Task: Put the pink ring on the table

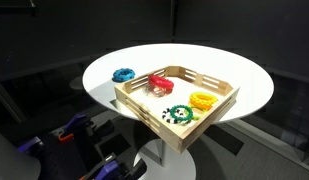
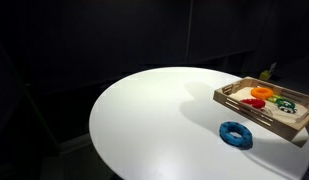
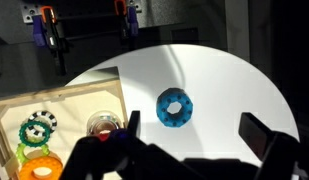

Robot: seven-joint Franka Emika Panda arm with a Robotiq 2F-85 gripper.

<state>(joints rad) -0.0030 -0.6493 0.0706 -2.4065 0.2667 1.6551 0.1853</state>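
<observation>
- While the table [image 1: 224,65], large and round with a smooth white top, fills the middle of an exterior view, a square wooden tray [image 1: 149,118] sits on it with one corner towards the lower edge of the frame.
- The pink ring [image 1: 159,82], a small reddish plastic hoop with a bumpy rim, lies inside the tray near its upper left wall. It shows as a flattened oval whose long axis runs left to right; as a round hoop it has no true long axis.
- A yellow plastic ring [image 1: 202,100] and a green plastic ring [image 1: 180,113] share the tray. A blue plastic ring [image 1: 123,74] lies on the bare tabletop just beyond the tray's left corner.
- No gripper shows in this view.
- In the other exterior view the table [image 2: 154,110] spreads across the lower frame, with the tray [image 2: 249,110] at the right edge.
- The pink ring [image 2: 262,92] lies in the tray's upper left part, with the yellow ring [image 2: 254,101] just above it. The blue ring [image 2: 235,133] is on the table, below the tray.
- In the wrist view the gripper [image 3: 194,135] rises from the bottom edge, its fingers [image 3: 259,135] spread wide and holding nothing.
- The pink ring [image 3: 102,124] lies flat with its hole facing up, in the tray [image 3: 54,93] at lower left, partly hidden by the gripper's dark body.
- The blue ring [image 3: 175,107] is at centre frame on the table [image 3: 224,80], apart from both fingers.
</observation>
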